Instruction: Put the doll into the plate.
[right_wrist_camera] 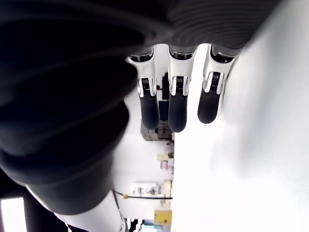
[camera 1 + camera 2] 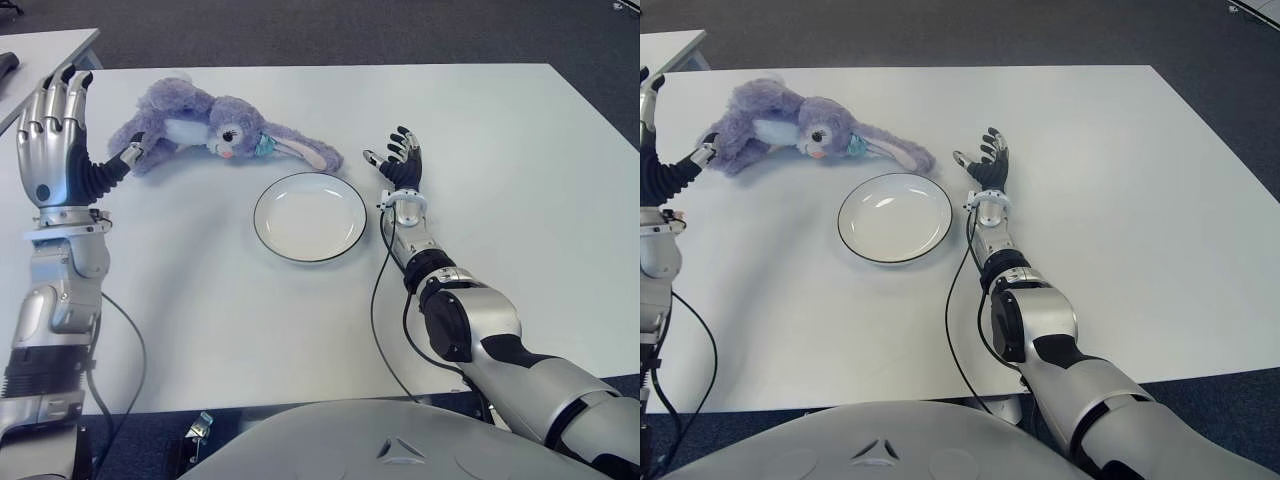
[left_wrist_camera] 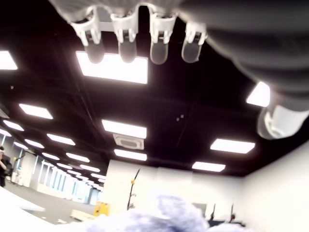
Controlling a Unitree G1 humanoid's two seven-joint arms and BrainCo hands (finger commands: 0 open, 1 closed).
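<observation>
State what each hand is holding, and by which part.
Nothing is held. The left hand is open beside the doll, thumb by its body; the right hand is open, right of the plate.

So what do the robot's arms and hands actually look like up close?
Both arms are silver-grey metal shells with black joints. The left hand has silver fingers with black tips and a ribbed black thumb base; the right hand looks mostly black with pale finger joints. A thin black cable trails beside the right forearm.
</observation>
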